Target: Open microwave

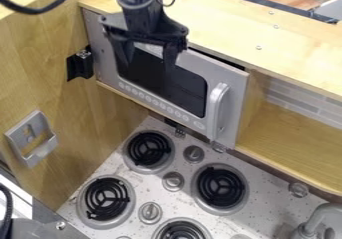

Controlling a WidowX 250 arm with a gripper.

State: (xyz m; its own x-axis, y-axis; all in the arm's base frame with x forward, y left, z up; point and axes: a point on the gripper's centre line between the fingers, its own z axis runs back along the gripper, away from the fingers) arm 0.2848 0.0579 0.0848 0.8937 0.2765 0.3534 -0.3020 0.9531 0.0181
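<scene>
- One black gripper [148, 65] hangs from the upper part of the view, in front of the microwave [104, 48] and nearer its upper left than its handle. The claw stands wide, fingers well apart, holding nothing.
- Microwave: set beneath the wooden counter top [240, 25]. The grey door [231, 83], with its dark window [190, 89], lies across the front; a dark gap shows along the top edge toward the right. Whether it is fully latched, cannot tell.
- Handle [216, 108]: upright, at the door's right side, apart from the gripper.
- Black bracket [79, 64]: just beside the microwave, on its left.
- Wooden shelf [290, 140]: to the right of the microwave.
- Stove [207, 218]: below the microwave, bearing black coil burners with knobs between them.
- Grey faucet [320, 214]: lower right corner.
- Grey holder [20, 133]: on the left wooden panel [60, 108].
</scene>
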